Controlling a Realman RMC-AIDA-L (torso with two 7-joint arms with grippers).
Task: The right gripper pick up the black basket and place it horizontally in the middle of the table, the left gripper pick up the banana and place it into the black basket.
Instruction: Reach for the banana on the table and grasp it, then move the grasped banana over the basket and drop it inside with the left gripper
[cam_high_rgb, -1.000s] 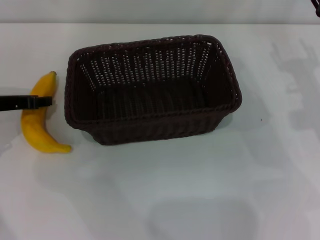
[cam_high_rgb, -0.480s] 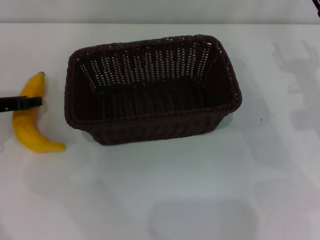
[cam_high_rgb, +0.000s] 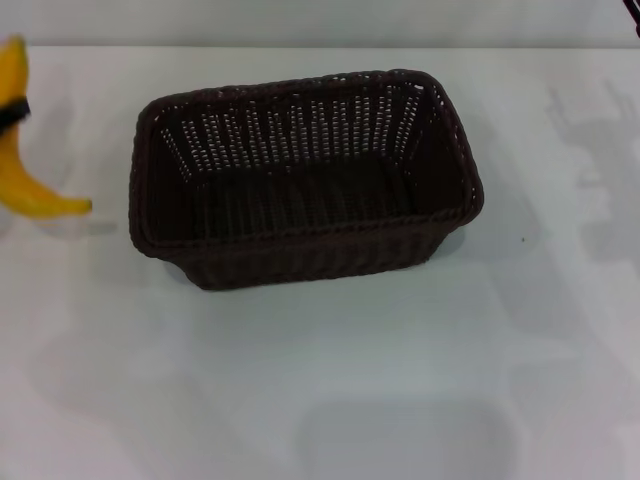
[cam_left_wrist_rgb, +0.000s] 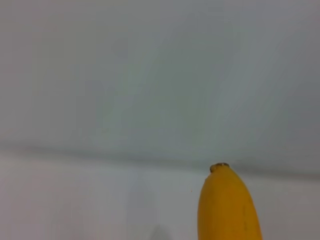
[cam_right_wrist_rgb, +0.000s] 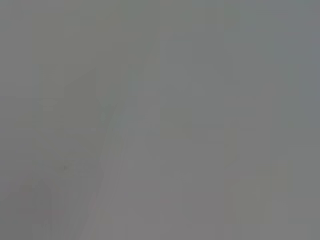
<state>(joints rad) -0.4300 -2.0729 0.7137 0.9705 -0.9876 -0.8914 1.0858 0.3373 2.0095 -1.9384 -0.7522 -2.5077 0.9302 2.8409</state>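
Note:
The black basket stands upright in the middle of the white table, long side across the view, and is empty. The banana is at the far left edge of the head view, raised off the table to the left of the basket. My left gripper is shut on it, and only a black finger crossing the fruit shows. The banana's tip also shows in the left wrist view. Only a dark sliver of my right gripper shows at the far right top corner, well away from the basket.
The table's far edge meets a pale wall behind the basket. White tabletop lies in front of and to the right of the basket. The right wrist view shows only a plain grey surface.
The banana has been lifted off the table and carried up and to the left in my left gripper. The basket has not moved.

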